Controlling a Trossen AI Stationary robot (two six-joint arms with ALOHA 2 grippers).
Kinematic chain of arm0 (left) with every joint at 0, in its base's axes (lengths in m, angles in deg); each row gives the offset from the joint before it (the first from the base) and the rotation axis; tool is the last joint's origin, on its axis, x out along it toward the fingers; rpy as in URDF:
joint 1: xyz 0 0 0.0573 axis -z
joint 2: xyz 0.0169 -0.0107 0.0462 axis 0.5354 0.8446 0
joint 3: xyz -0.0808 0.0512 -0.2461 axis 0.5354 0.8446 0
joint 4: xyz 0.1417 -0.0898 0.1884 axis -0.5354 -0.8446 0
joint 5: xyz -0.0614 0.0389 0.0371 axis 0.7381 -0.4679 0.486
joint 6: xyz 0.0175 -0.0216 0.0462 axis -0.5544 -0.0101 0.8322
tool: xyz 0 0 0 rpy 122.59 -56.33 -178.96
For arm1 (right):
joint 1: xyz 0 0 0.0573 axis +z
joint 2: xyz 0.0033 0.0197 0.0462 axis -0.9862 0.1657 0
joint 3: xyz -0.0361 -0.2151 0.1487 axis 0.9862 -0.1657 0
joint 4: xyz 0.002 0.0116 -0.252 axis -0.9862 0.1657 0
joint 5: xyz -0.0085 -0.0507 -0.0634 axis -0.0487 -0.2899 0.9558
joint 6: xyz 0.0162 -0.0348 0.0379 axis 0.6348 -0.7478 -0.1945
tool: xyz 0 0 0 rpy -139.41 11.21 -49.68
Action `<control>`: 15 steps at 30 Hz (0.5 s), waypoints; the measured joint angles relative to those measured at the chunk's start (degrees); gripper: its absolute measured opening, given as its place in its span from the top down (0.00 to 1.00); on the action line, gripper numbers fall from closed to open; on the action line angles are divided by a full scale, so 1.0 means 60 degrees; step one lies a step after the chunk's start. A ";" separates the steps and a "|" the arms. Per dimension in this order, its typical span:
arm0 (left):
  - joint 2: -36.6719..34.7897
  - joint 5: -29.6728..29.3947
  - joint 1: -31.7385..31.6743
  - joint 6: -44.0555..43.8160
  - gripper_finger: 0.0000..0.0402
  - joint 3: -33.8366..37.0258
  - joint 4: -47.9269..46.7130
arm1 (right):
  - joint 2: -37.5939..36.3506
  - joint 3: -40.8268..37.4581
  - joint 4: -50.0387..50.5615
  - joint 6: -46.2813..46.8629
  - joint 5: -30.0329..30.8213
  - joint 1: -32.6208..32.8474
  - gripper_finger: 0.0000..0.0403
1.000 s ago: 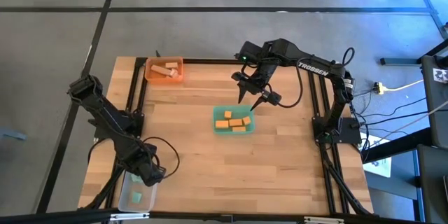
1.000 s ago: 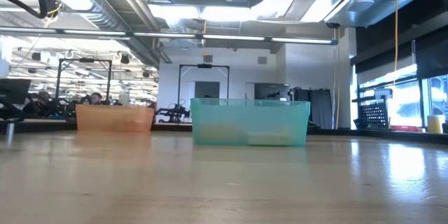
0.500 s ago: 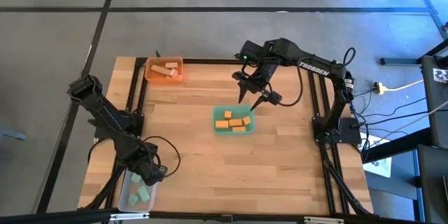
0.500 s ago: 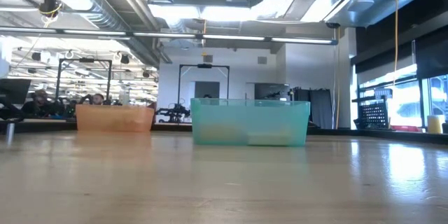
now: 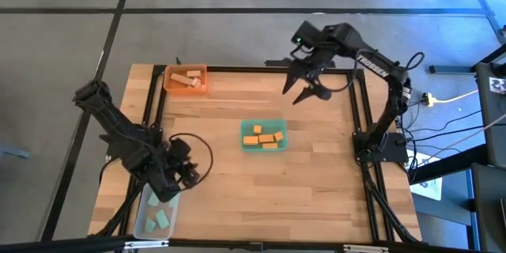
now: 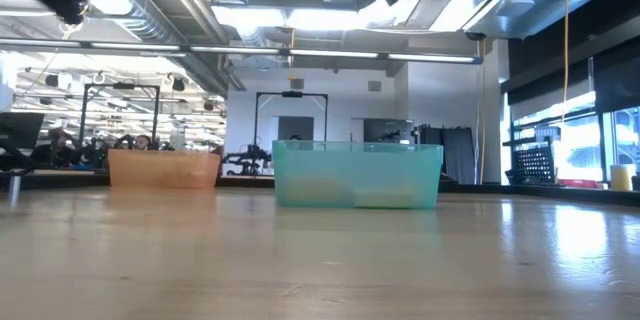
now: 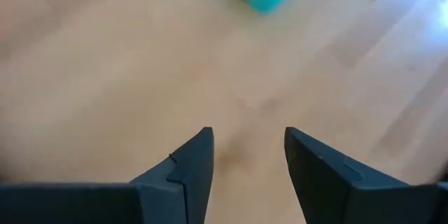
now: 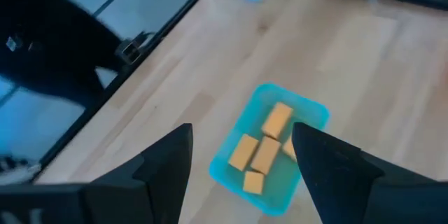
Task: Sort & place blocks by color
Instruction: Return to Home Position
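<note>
Several orange blocks (image 5: 263, 137) lie in the green tray (image 5: 247, 147) at mid-table; they also show in the right wrist view as orange blocks (image 8: 260, 150). Pale wood blocks (image 5: 188, 79) lie in the orange tray (image 5: 169, 86) at the far left. Mint-green blocks (image 5: 160, 219) lie in the clear tray (image 5: 140, 223) at the near left corner. My left gripper (image 5: 188, 172) (image 7: 245, 136) hangs open over bare wood just right of the clear tray. My right gripper (image 5: 301, 92) (image 8: 241, 129) is open and empty, raised beyond the green tray near the far edge.
The low view shows the green tray (image 6: 357, 175) and the orange tray (image 6: 165, 168) standing on the table, with the room behind. A black frame (image 5: 237, 68) rims the tabletop. Bare wood (image 5: 300, 190) spreads over the near right part.
My right gripper has risen from over the green tray and swung toward the far right edge, staying open. My left gripper has drawn away from the clear tray toward the table's middle, uncovering the mint-green blocks in it.
</note>
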 joint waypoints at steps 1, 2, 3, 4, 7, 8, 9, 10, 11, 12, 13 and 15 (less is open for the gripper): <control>-0.0048 -0.0223 -0.0125 0.0608 0.59 -0.0039 -0.0219 | -0.0071 0.0000 -0.0064 0.0152 0.0010 -0.0162 0.39; -0.0102 -0.0407 -0.0279 0.1063 0.59 -0.0064 -0.0485 | -0.0155 0.0000 -0.0153 0.0280 0.0003 -0.0298 0.39; -0.0192 -0.0469 -0.0480 0.1376 0.59 -0.0066 -0.0837 | -0.0239 0.0000 -0.0212 0.0301 0.0003 -0.0453 0.39; -0.0286 -0.0461 -0.0680 0.1654 0.60 -0.0066 -0.1294 | -0.0308 0.0003 -0.0247 0.0293 0.0001 -0.0559 0.39; -0.0742 -0.0462 -0.1291 0.2540 0.65 -0.0063 -0.2403 | -0.0369 0.0011 -0.0289 0.0277 0.0005 -0.0799 0.39; -0.0967 -0.0530 -0.1473 0.2895 0.68 -0.0063 -0.2586 | -0.0369 0.0011 -0.0303 0.0280 0.0006 -0.0834 0.39; -0.1250 -0.0598 -0.1637 0.3324 0.71 -0.0063 -0.2644 | -0.0369 0.0011 -0.0314 0.0279 0.0007 -0.0850 0.39; -0.1556 -0.0702 -0.1763 0.3779 0.74 -0.0063 -0.2617 | -0.0369 0.0011 -0.0322 0.0279 0.0006 -0.0861 0.39; -0.1883 -0.0792 -0.1869 0.4188 0.78 -0.0063 -0.2568 | -0.0369 0.0011 -0.0332 0.0279 0.0003 -0.0868 0.39; -0.2228 -0.0871 -0.1950 0.4551 0.81 -0.0063 -0.2555 | -0.0369 0.0011 -0.0332 0.0279 0.0006 -0.0866 0.39; -0.2538 -0.0953 -0.2015 0.4859 0.85 -0.0063 -0.2544 | -0.0369 0.0011 -0.0332 0.0279 0.0010 -0.0865 0.39; -0.3175 -0.1059 -0.2108 0.5476 0.92 -0.0063 -0.2543 | -0.0369 0.0011 -0.0344 0.0277 -0.0001 -0.0814 0.39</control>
